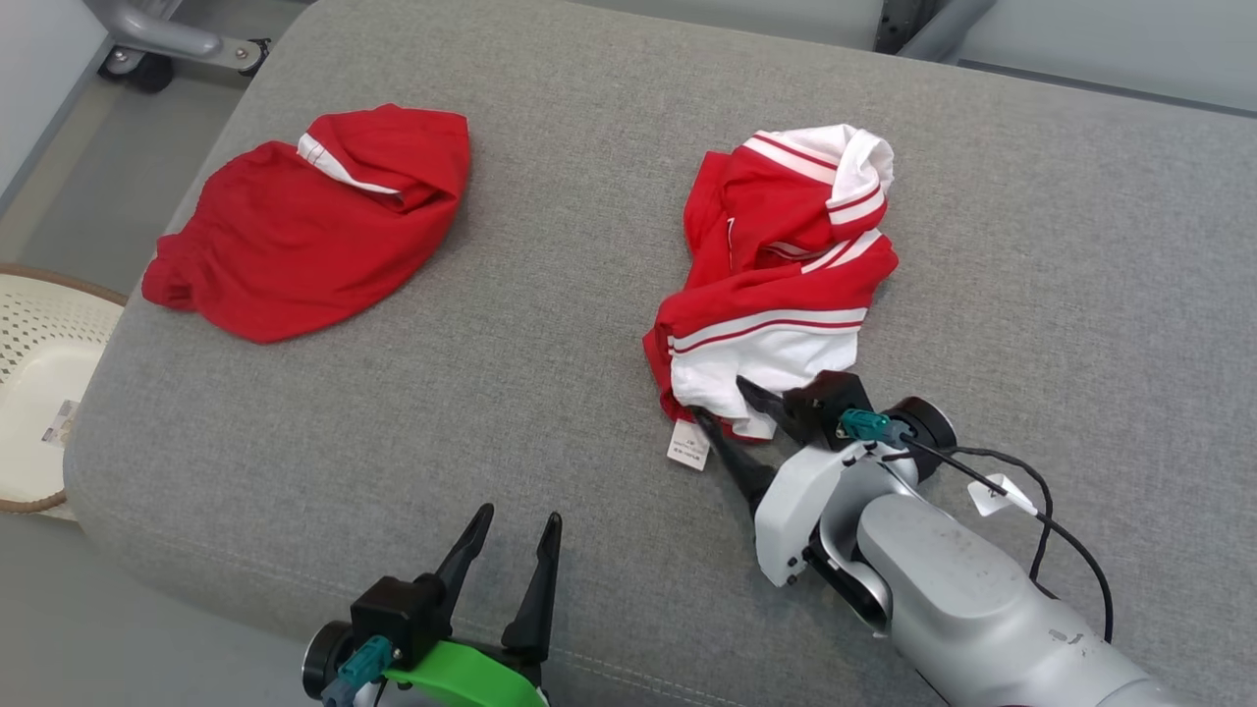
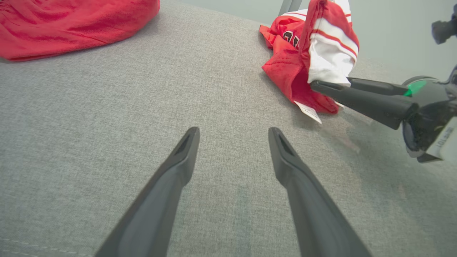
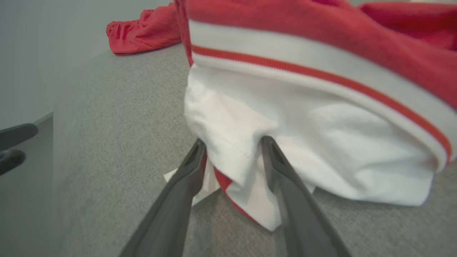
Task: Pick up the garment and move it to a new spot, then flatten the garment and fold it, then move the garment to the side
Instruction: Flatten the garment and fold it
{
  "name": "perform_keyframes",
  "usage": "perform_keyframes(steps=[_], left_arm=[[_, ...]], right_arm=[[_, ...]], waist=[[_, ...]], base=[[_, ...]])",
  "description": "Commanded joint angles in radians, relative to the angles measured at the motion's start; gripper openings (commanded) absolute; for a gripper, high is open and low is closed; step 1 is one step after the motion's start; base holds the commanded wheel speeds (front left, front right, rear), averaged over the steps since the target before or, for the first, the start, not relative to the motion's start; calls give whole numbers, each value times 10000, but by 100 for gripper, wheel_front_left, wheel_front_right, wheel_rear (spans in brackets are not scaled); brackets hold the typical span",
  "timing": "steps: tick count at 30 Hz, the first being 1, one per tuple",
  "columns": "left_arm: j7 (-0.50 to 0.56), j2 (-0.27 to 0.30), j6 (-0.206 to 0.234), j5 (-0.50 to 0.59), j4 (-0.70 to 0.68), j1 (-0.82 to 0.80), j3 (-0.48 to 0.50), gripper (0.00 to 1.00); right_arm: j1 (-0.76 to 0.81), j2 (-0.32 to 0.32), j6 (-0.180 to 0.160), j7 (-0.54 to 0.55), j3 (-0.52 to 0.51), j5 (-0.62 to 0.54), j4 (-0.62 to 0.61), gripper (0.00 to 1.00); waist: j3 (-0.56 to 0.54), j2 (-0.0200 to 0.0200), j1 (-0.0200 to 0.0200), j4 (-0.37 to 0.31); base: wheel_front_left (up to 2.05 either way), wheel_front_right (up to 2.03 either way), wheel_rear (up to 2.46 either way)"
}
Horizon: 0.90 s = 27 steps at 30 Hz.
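The garment (image 1: 786, 255), a crumpled red and white piece with striped trim, lies right of centre on the grey padded surface (image 1: 511, 393). My right gripper (image 1: 717, 398) is at its near white corner. In the right wrist view the two fingers of the right gripper (image 3: 232, 141) straddle a fold of the white fabric (image 3: 321, 125), jaws still apart. The left wrist view shows the right gripper (image 2: 330, 82) from the side, against the garment (image 2: 285, 67). My left gripper (image 1: 520, 515) hovers open and empty near the front edge, with bare cloth between its fingers (image 2: 234, 130).
A second, plain red garment (image 1: 304, 236) lies bunched at the far left of the surface. A white label (image 1: 687, 447) sticks out beside the right fingers. A pale perforated basket (image 1: 59, 280) stands on the floor beyond the left edge.
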Motion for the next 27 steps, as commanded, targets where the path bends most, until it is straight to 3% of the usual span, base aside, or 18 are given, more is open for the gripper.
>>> perform_keyframes(steps=[1,12,24,27], left_arm=[[4,20,38,-99,-42,-31,52,100],[5,20,16,83,64,95,176,100],[6,21,-43,353,153,428,518,100],[6,23,-53,270,100,384,478,100]], right_arm=[[-35,12,-5,-26,-67,-71,-12,0],[632,-454,-5,-26,-791,-283,-843,0],[639,-2235,-6,-28,-3032,-1032,-1922,0],[844,-2386,-6,-28,-3467,-920,-1907,0]], waist=[[18,0,0,-47],[-373,0,0,-999],[-1079,0,0,-2478],[-1104,0,0,-2735]], base=[[0,0,0],[0,0,0],[0,0,0],[0,0,0]])
